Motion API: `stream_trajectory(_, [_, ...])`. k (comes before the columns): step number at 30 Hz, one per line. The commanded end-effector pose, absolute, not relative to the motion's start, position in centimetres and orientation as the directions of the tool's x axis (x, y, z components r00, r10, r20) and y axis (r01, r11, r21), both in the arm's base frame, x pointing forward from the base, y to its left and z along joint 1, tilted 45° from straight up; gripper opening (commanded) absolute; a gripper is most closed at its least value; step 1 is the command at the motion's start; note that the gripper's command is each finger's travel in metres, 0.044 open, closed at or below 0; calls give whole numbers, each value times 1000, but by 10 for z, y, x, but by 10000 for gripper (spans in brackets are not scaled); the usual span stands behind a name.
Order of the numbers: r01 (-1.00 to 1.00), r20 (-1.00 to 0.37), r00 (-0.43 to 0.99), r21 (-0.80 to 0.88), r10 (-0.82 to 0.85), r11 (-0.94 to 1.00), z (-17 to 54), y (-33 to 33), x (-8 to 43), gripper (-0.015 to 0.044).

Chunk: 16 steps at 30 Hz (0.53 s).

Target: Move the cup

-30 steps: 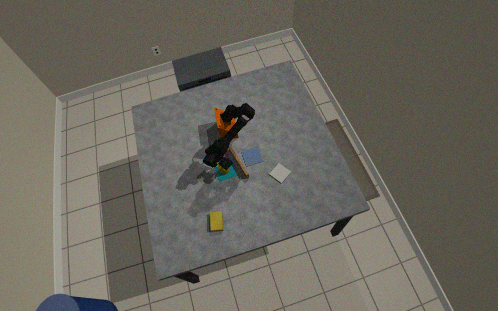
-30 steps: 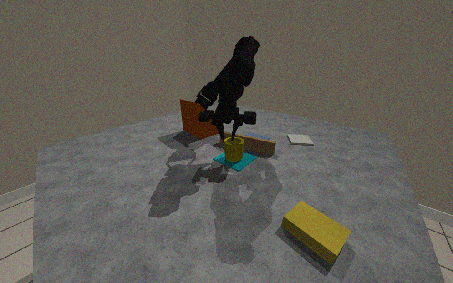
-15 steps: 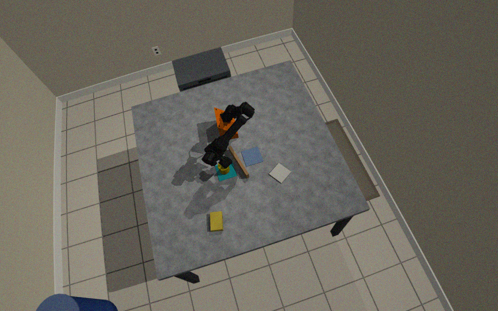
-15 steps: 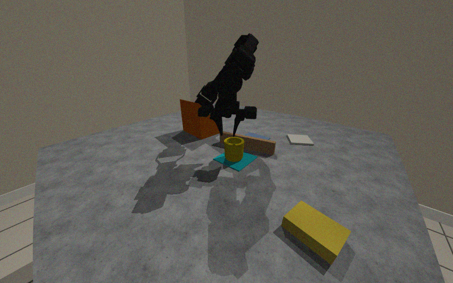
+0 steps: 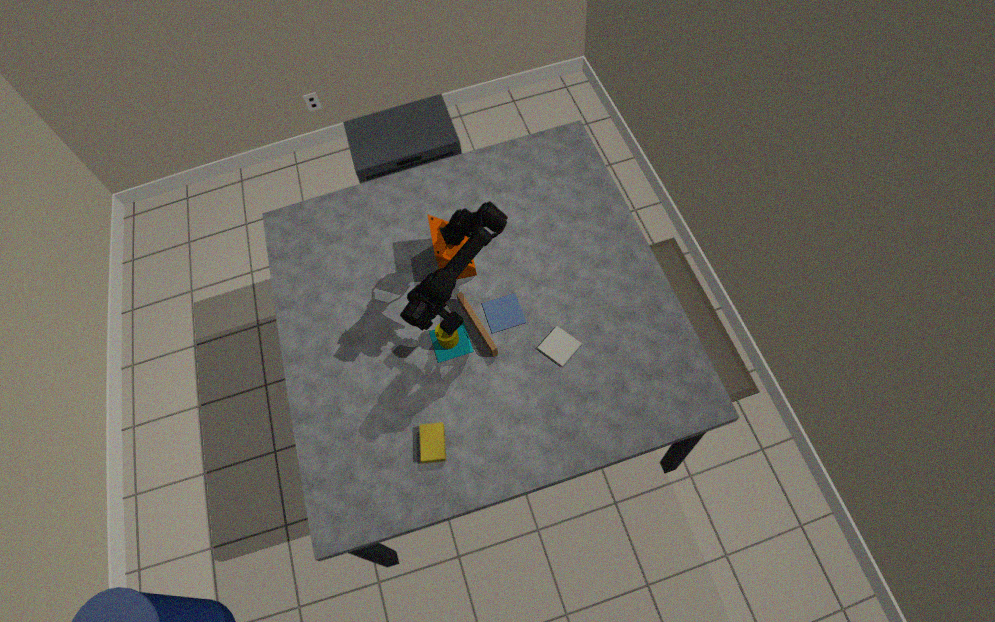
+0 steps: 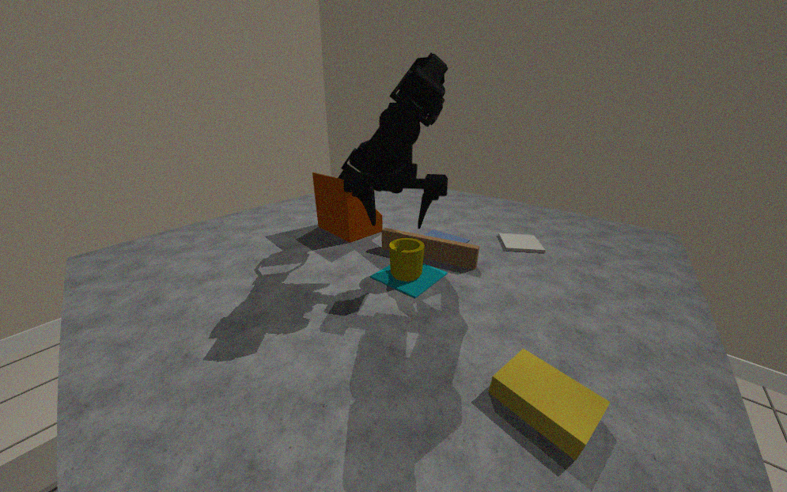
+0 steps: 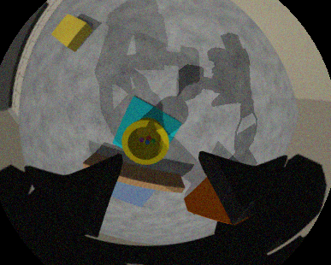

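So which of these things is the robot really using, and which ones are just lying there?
For the job:
- yellow cup, upright with marbles inside
- teal pad under it
- light blue pad past the wooden bar
- gripper, open above the cup

Just lying about:
- wooden bar
- orange wedge
- yellow block
- white tile

Arm leans forward from its base, elbow high, wrist bent down; gripper hangs in the air with its 2 fingers spread wide, tips pointing down at the table, nothing between them
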<state>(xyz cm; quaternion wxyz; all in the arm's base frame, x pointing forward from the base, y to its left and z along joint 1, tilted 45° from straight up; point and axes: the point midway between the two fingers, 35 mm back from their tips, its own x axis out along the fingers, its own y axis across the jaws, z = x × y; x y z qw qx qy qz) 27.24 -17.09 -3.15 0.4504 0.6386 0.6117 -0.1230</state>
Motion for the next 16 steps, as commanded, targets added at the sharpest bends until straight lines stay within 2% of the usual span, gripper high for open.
stream_trajectory(1, [890,-711,222,427,667,160,-20,-183,269,440])
stream_trajectory(16, [890,-711,225,428,666,156,-4,-199,266,440])
